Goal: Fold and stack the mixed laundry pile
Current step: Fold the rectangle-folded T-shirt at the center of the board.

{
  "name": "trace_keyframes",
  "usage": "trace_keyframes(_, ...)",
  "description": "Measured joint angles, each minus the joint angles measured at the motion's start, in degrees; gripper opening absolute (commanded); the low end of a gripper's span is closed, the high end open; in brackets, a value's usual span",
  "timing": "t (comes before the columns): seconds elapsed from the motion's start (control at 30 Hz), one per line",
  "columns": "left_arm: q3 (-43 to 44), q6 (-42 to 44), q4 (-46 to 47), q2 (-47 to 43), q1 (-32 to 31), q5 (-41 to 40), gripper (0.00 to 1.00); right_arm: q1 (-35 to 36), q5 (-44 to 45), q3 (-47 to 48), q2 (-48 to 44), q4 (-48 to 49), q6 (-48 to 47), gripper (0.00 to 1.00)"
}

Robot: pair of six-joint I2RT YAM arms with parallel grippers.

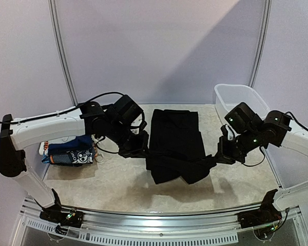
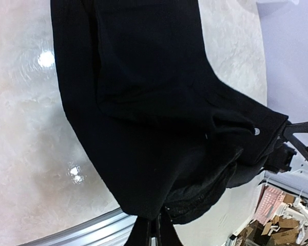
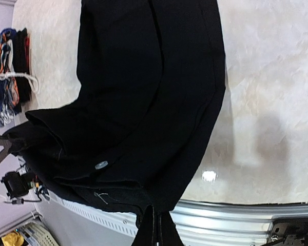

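Observation:
A large black garment lies in the middle of the table, its near end lifted off the surface. My left gripper is shut on its near left corner; in the left wrist view the black garment runs up from the shut gripper. My right gripper is shut on the near right corner; the right wrist view shows the black garment hanging from the pinched gripper, a small button showing. A folded stack of blue cartoon-print and navy clothes sits at the left.
A white plastic tub stands at the back right. The table's metal front rail runs along the near edge. A white cord lies by the folded clothes in the right wrist view.

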Motion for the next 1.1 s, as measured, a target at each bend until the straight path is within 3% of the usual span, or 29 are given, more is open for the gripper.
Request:
trace_keyframes(0.2,5.2,2.1,-0.1,2.8,4.1,1.1,0.00,-5.6,0.1,4.9,6.0,-0.8,-4.5,0.00)
trace_keyframes(0.63,20.9,7.6,0.1,18.5,12.6,4.3,0.00,-17.1,-4.8,14.4,21.7,1.3,-14.6,0.00)
trace_keyframes(1.1,27.9,11.0,0.6,31.6,18.4,6.7,0.00,-23.1,-8.2,24.6,40.9,4.0,-23.0,0.00)
